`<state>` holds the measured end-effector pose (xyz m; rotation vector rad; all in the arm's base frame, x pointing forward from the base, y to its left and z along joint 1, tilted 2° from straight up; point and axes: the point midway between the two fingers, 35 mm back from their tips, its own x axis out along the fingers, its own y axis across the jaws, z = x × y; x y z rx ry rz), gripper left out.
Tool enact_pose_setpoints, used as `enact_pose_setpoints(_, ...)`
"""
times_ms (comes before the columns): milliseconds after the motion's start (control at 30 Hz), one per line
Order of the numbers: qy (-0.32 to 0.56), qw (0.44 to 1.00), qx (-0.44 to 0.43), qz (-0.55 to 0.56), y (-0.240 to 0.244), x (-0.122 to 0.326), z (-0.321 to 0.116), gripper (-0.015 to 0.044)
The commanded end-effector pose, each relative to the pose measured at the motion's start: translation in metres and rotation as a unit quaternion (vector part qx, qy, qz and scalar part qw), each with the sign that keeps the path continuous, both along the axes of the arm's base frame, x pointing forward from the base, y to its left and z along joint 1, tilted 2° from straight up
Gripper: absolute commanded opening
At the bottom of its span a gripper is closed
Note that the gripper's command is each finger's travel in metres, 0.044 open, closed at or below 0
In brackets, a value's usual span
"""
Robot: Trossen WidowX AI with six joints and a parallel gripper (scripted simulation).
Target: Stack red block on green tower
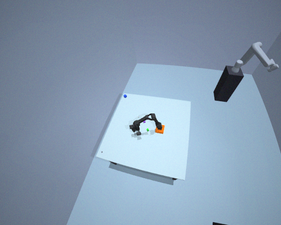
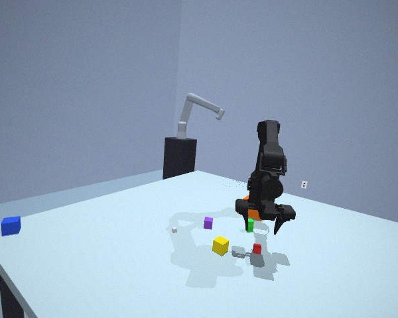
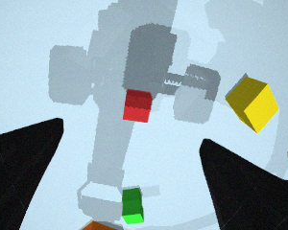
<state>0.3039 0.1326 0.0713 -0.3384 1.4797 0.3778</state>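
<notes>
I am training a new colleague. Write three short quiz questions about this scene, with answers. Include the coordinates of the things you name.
1. True or false: the red block (image 2: 257, 248) (image 3: 137, 105) rests on top of the green tower (image 1: 147, 129) (image 2: 250, 225) (image 3: 132, 206).
2. Multiple choice: the tool (image 2: 261, 232) (image 3: 134, 136) is: A) shut on the red block; B) open, holding nothing; C) shut on the yellow cube.
3. Fill in: the arm's base is coloured ____.

Key: 1 false; 2 B; 3 orange.
</notes>
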Motion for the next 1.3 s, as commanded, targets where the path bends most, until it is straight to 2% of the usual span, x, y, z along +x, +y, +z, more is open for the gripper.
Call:
enact_pose_setpoints(0, 0.003, 1.0, -0.005, 0.001, -0.003, -0.001, -0.014, 0.044)
enact_pose_setpoints(133, 0.003, 1.0, -0.004, 0.001, -0.002, 0.002, -0.037, 0.044)
enact_pose_setpoints(1267, 0.003, 1.0, -0.005, 0.001, -0.001, 0.003, -0.07, 0.044)
